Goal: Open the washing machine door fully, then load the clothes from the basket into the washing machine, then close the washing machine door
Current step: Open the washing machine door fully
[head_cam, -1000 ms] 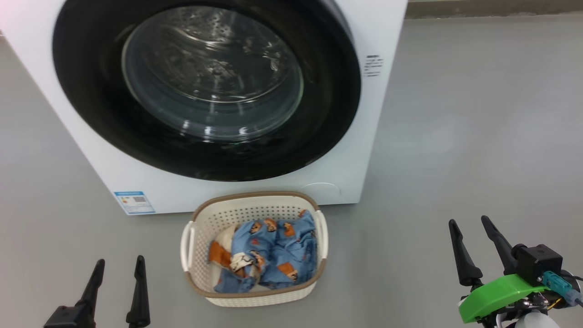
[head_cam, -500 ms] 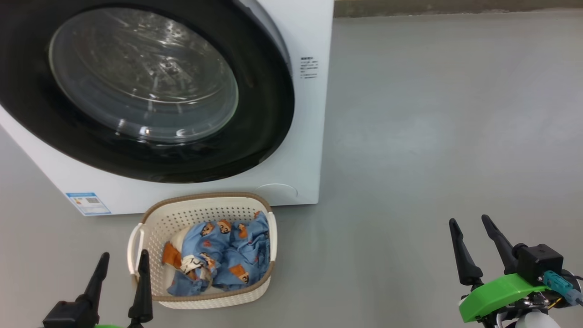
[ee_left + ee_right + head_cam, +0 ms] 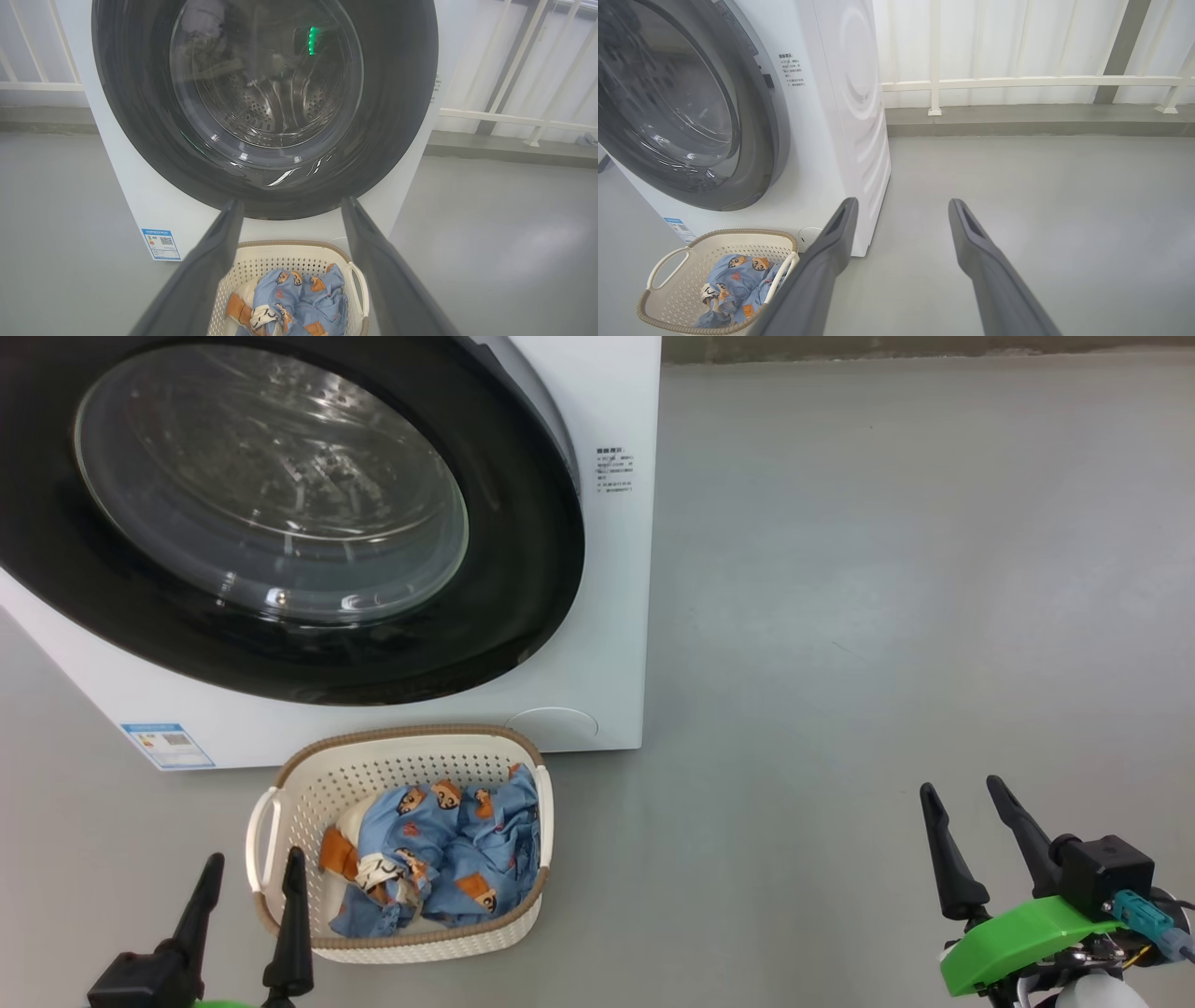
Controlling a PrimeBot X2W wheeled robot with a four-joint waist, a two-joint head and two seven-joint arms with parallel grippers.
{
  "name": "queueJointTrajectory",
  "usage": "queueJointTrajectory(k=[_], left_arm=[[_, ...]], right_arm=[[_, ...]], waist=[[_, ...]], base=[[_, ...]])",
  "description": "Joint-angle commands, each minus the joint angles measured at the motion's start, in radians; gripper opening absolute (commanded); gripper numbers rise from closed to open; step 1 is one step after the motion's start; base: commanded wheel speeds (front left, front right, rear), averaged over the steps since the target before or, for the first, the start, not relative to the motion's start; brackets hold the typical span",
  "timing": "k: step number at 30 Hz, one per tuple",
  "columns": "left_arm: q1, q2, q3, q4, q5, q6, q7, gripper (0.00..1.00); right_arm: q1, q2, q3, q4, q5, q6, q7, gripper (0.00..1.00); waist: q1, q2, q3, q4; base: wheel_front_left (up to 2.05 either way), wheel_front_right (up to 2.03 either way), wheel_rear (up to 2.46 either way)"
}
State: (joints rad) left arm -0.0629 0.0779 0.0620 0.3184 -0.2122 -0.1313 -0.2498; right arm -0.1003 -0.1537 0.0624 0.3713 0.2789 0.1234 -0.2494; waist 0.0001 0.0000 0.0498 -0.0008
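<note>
Washer door sits ajar, basket of bear-print clothes just in front for short reach; left gripper & right gripper spread, empty, prob. ready to open it.

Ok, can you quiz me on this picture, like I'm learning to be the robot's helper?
1. True or false: the door is shut.
2. Where are the clothes? A: in the drum. B: in the basket. C: on the floor.
3. Which is nearer the basket, the left pincer or the right pincer?
Key: 1 false. 2 B. 3 the left pincer.
</note>
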Motion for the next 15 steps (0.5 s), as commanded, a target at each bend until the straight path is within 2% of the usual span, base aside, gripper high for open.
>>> queueJointTrajectory(k=[1, 6, 7, 8, 9, 11, 12, 15], left_arm=[[-0.034, 0.02, 0.028, -0.021, -0.014, 0.001, -0.012, 1.0], [-0.035, 0.016, 0.023, -0.018, -0.019, 0.001, -0.012, 1.0], [-0.035, 0.015, 0.022, -0.018, -0.02, 0.001, -0.012, 1.0], [-0.035, 0.014, 0.022, -0.018, -0.021, 0.001, -0.012, 1.0], [-0.035, 0.012, 0.022, -0.018, -0.022, 0.001, -0.012, 1.0], [-0.034, 0.008, 0.021, -0.019, -0.024, 0.001, -0.012, 1.0], [-0.033, 0.006, 0.02, -0.02, -0.025, 0.001, -0.012, 1.0], [-0.03, -0.002, 0.016, -0.021, -0.03, 0.001, -0.012, 1.0]], right_arm=[[-0.044, -0.01, 0.022, -0.021, -0.005, 0.007, -0.012, 1.0], [-0.054, -0.005, 0.022, -0.022, 0.008, 0.007, -0.012, 1.0], [-0.056, -0.002, 0.021, -0.022, 0.019, 0.007, -0.012, 0.81], [-0.06, 0.002, 0.02, -0.022, 0.031, 0.007, -0.012, 0.53], [-0.064, 0.004, 0.02, -0.021, 0.043, 0.007, -0.012, 0.35], [-0.075, 0.013, 0.017, -0.023, 0.083, 0.007, -0.012, 0.1], [-0.083, 0.018, 0.015, -0.023, 0.109, 0.007, -0.012, 0.0], [-0.115, 0.034, 0.009, -0.029, 0.204, 0.007, -0.012, 0.0]], waist=[[0.0, 0.0, 0.001, 0.001], [-0.0001, 0.0, 0.008, 0.007], [-0.0001, 0.0, 0.01, 0.009], [-0.0001, 0.0, 0.012, 0.011], [-0.0001, 0.0, 0.014, 0.012], [-0.0001, 0.0, 0.018, 0.016], [-0.0001, 0.0, 0.02, 0.017], [-0.0001, 0.0, 0.029, 0.022]], base=[[0.0, 0.0, 0.0], [0.0, 0.0, 0.0], [0.0, 0.0, 0.0], [0.0, 0.0, 0.0], [0.0, 0.0, 0.0], [0.0, 0.0, 0.0], [0.0, 0.0, 0.0], [0.0, 0.0, 0.0]])
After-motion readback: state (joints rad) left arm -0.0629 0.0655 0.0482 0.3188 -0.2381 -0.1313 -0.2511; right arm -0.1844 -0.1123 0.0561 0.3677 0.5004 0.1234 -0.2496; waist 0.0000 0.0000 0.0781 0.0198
